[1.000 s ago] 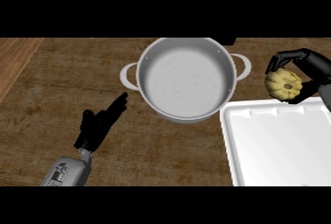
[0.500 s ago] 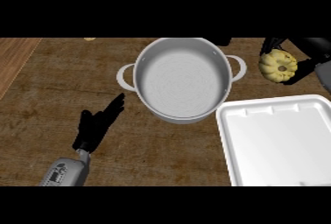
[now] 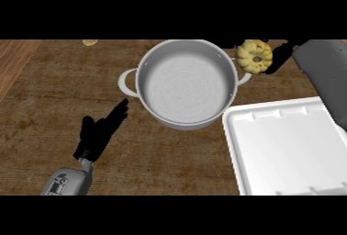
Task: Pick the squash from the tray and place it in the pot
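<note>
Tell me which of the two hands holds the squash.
The right hand, at the upper right, curled round the yellow squash beside the pot. The left hand is open and holds nothing, left of the pot.

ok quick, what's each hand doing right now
left hand: open, fingers straight, holding nothing.
right hand: shut on the squash, up beside the pot.

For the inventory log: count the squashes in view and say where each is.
1. The squash is in the right hand, beside the pot's right handle, off the tray. None hidden in the pot.
</note>
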### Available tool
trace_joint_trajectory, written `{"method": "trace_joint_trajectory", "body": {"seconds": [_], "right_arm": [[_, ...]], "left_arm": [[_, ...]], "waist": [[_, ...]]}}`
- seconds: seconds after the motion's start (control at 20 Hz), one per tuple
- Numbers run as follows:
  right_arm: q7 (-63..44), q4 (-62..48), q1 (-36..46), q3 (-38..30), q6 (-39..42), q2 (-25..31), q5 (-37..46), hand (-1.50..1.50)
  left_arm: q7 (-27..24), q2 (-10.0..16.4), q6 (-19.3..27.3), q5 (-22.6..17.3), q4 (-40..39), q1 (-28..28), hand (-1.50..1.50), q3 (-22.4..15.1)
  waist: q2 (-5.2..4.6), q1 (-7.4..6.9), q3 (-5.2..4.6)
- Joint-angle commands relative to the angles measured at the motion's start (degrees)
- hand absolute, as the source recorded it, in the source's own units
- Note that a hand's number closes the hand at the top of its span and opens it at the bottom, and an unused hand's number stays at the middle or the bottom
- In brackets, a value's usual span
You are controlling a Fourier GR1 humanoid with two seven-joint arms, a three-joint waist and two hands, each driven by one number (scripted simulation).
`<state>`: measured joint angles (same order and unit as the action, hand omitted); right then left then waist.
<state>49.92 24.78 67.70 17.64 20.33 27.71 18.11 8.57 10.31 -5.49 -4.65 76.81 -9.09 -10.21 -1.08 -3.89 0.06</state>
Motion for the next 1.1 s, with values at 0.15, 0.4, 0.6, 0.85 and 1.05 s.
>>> {"method": "trace_joint_trajectory", "body": {"seconds": [0.15, 0.4, 0.6, 0.85, 1.05], "right_arm": [[2.2, -4.6, 5.8, 3.8, -1.7, -7.9, 5.7, 1.50], [-2.5, -1.8, 4.6, 9.2, -14.5, -13.2, 13.5, 1.50], [-9.2, -3.6, 5.5, 13.9, -24.5, -18.2, 20.7, 1.50], [-15.9, -10.6, 7.4, 19.3, -13.7, -19.6, 26.5, 1.50], [-22.1, -13.6, 5.5, 20.8, -12.8, -23.5, 29.0, -1.50]], "left_arm": [[-0.4, -0.7, 0.7, 1.0, 0.9, 2.0, 0.00, -0.3], [-1.6, -0.1, 0.0, 0.9, -1.9, 1.3, 0.00, 1.2], [-1.0, 0.1, 0.2, 0.8, -1.0, 0.5, 0.00, 1.7], [-0.8, 1.1, -0.6, 0.5, 2.7, 4.3, 0.00, 1.4], [2.5, -0.2, 0.7, 0.7, 2.2, 1.2, 0.00, 1.7]], "waist": [[0.03, 0.43, -0.04], [0.55, 2.27, -0.09], [0.43, 1.68, -0.10], [0.65, 1.00, -0.13], [0.73, 2.39, -0.07]]}}
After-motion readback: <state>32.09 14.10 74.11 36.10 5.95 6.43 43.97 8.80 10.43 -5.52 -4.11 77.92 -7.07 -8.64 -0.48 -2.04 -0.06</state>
